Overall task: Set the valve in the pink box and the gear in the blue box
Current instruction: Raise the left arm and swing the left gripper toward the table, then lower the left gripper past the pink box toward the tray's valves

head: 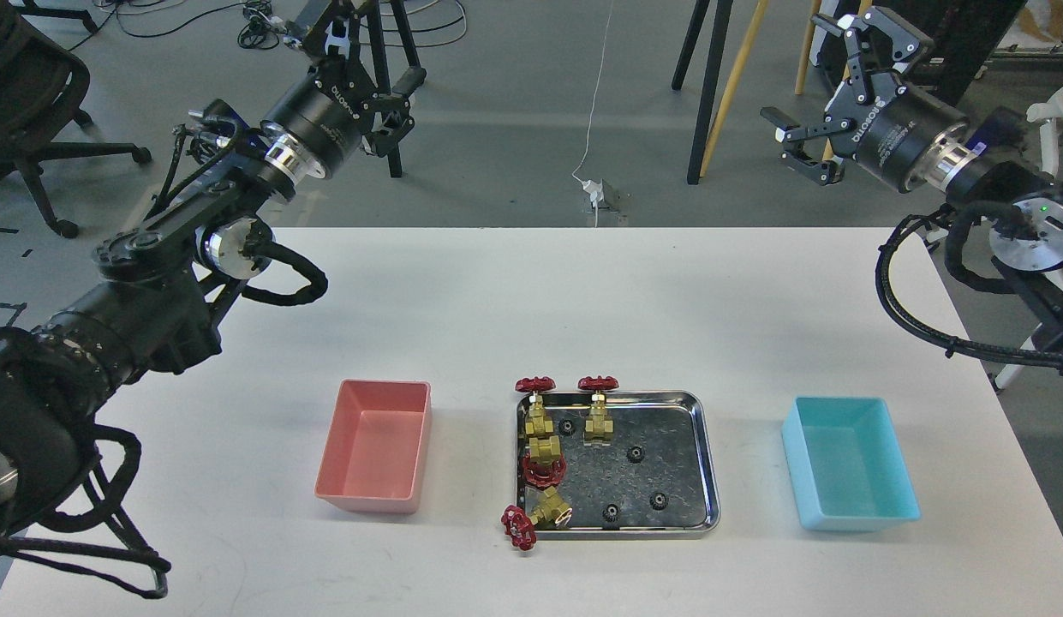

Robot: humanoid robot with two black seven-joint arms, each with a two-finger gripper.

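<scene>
Several brass valves with red handwheels sit along the left side of a steel tray [673,422]: two lying tilted at the back [535,410] [598,415], one lying flat [544,458], and one [531,517] tipped over the tray's front-left rim. Several tiny black gears lie on the tray floor, among them one [636,453] near the middle. The pink box [377,446] stands empty left of the tray and the blue box [848,463] empty to its right. My left gripper [370,58] and right gripper [812,79] are both raised beyond the table's far edge, open and holding nothing.
The white table [531,308] stretches well behind the blue box and past its right side. Beyond the far edge are tripod legs [711,86], floor cables and an office chair [34,111] at the far left. Black cable loops [916,326] hang from my right arm over the table's right edge.
</scene>
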